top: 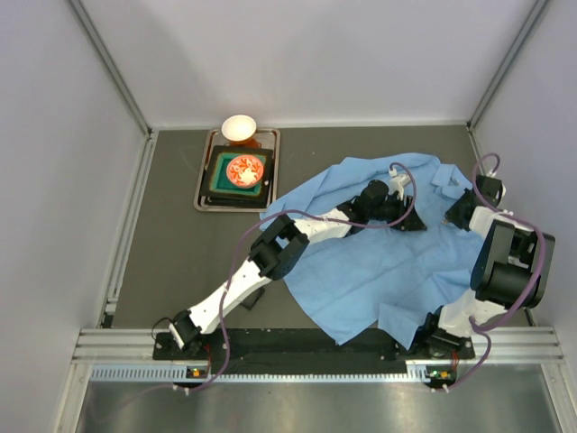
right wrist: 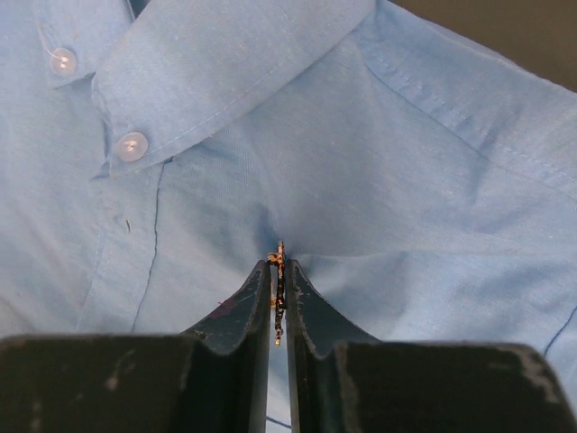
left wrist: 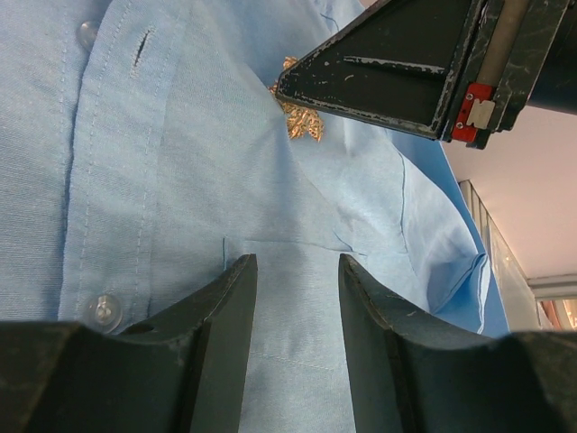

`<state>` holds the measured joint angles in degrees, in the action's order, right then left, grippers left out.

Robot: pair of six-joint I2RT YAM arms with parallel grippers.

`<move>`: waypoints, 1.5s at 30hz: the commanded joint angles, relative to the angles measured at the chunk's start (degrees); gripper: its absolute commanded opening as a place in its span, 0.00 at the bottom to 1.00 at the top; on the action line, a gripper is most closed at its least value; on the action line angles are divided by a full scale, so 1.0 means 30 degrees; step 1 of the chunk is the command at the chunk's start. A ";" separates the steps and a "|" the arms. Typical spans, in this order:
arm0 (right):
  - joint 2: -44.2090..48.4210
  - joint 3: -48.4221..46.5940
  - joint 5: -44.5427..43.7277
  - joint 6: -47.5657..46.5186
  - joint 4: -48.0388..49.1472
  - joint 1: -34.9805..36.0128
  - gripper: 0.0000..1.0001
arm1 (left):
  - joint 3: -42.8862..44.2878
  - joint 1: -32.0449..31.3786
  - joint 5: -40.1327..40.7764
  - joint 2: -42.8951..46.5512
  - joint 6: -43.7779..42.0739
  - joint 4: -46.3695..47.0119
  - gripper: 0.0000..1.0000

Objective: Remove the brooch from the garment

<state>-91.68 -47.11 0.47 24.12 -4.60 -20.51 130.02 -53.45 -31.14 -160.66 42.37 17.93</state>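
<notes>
matt woven cloth garment (right wrist: 379, 171), shiny metal brooch (left wrist: 302, 122)

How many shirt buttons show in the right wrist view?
2: one button at the top left edge, another on the collar tip just below it. Others may be hidden under the shirt's folds.

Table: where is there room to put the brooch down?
Bare table lies between the tray and the arm bases, left of the left arm, and along the back wall beyond the shirt. The right side is crowded: shirt, right arm.
</notes>
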 commanded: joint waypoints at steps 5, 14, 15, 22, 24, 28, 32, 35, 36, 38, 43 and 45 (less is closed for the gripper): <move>-0.0554 -0.0585 -0.0450 -0.0335 -0.0282 -0.0164 0.01 | 0.0548 -0.0142 -0.0461 0.0585 0.0115 0.0292 0.47; 0.0178 -0.0526 -0.0567 -0.0539 -0.0605 -0.0164 0.19 | 0.0607 -0.0142 -0.0491 0.0584 0.0173 0.0292 0.47; 0.0208 -0.0584 -0.0567 -0.0598 -0.0692 -0.0135 0.19 | 0.0578 -0.0142 -0.0491 0.0584 0.0145 0.0292 0.47; 0.0149 -0.0936 -0.1005 -0.1037 -0.1191 0.0275 0.26 | 0.0606 -0.0142 -0.0520 0.0584 0.0203 0.0321 0.48; 0.0149 -0.1053 -0.1123 -0.1067 -0.1279 0.0304 0.24 | 0.0607 -0.0142 -0.0520 0.0555 0.0203 0.0321 0.48; 0.0091 -0.1404 -0.2086 -0.1330 -0.1805 0.0567 0.12 | 0.0636 -0.0142 -0.0520 0.0526 0.0232 0.0350 0.48; -0.0114 -0.1902 -0.2762 -0.1536 -0.2363 0.0889 0.01 | 0.0636 -0.0142 -0.0549 0.0497 0.0291 0.0380 0.48; -0.0231 -0.2049 -0.2765 -0.1653 -0.2538 0.1007 0.00 | 0.0665 -0.0142 -0.0578 0.0526 0.0232 0.0350 0.48; -0.0260 -0.2108 -0.2764 -0.1682 -0.2597 0.1066 0.00 | 0.0665 -0.0142 -0.0550 0.0526 0.0232 0.0321 0.48; -0.0231 -0.2137 -0.2764 -0.1683 -0.2714 0.1066 0.03 | 0.0665 -0.0142 -0.0550 0.0526 0.0261 0.0321 0.48; -0.0026 -0.2108 -0.2705 -0.1828 -0.2743 0.1095 0.26 | 0.0665 -0.0142 -0.0579 0.0526 0.0261 0.0321 0.48; 0.0061 -0.2108 -0.2705 -0.1886 -0.2773 0.1095 0.27 | 0.0694 -0.0142 -0.0608 0.0526 0.0233 0.0321 0.49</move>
<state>-92.23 -50.81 -6.44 19.46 -12.71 -17.45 130.04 -53.63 -32.14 -160.66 43.31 17.91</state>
